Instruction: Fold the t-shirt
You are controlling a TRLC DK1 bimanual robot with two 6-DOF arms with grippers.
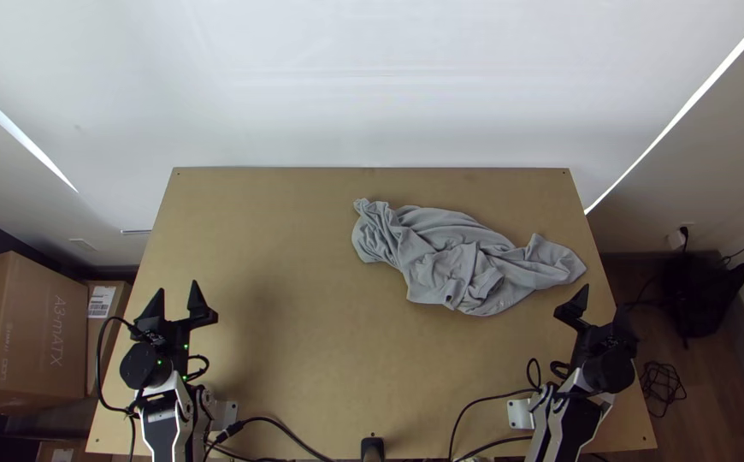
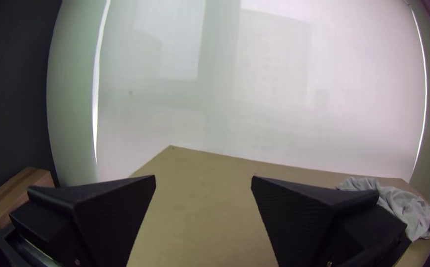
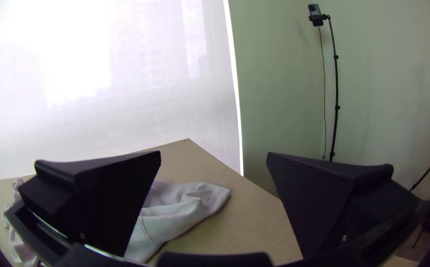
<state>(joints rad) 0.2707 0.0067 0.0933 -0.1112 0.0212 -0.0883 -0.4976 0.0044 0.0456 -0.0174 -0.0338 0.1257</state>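
Grey and bunched, the shirt lies right of centre on the table, while the left hand and right hand wait near their own sides, fingers apart, presumably so either could take an edge for spreading.

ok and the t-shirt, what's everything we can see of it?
The t-shirt is light grey, soft-looking fabric, unfolded and bunched in creases, with a small dark spot on its near side. It lies on the table's right half, one end stretching toward the right edge. Collar and sleeves can't be told apart. Left hand and right hand are both clear of it.
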